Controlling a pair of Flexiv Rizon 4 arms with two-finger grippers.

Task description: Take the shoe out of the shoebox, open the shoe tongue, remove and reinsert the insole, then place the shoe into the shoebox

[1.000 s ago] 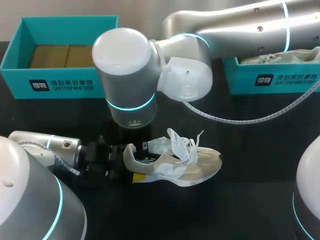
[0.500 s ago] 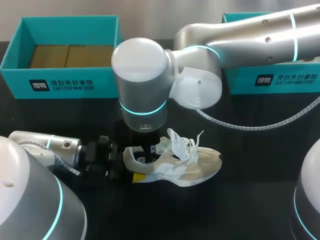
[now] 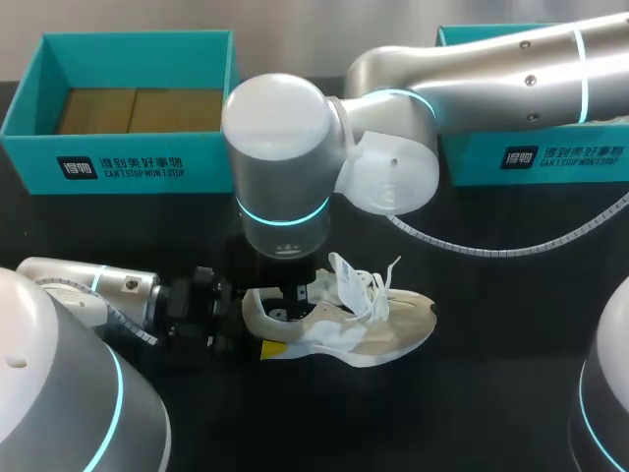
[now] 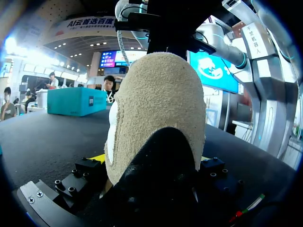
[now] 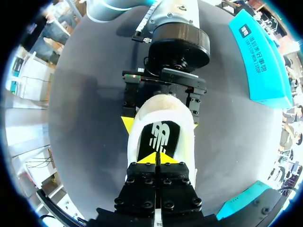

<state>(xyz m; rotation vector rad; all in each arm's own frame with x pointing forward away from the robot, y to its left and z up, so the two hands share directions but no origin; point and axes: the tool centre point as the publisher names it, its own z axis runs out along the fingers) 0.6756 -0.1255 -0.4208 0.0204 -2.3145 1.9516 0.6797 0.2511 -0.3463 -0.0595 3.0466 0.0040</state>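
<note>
The shoe (image 3: 369, 324) is out of its box. It stands upright on the black counter (image 3: 491, 393), near the middle.

The left claw (image 4: 150, 158) pinches the heel (image 4: 156, 104). One yellow tip sits on each side of it, so the shoe is held in place.

The right arm comes over from the right and points straight down into the shoe. The right claw (image 5: 156, 160) has its two tips pressed together. They sit right on the dark insole (image 5: 158, 135). I cannot tell if a bit of the insole is caught between them.

I think the step in hand is taking the insole out. The next move needs a good pinch on the back end of the insole. Then the right claw should pull up and out, slowly, while the left claw keeps the heel down. If the pinch is weak, the insole may slip back in.

Now the count:
- One shoe.
- One insole.
- Two claws.
- Two blue-green boxes at the far side of the counter, well apart. The left box (image 3: 128, 167) has brown card (image 3: 103, 110) in it. The right box (image 3: 536, 157) is mostly hidden by the arm.
</note>
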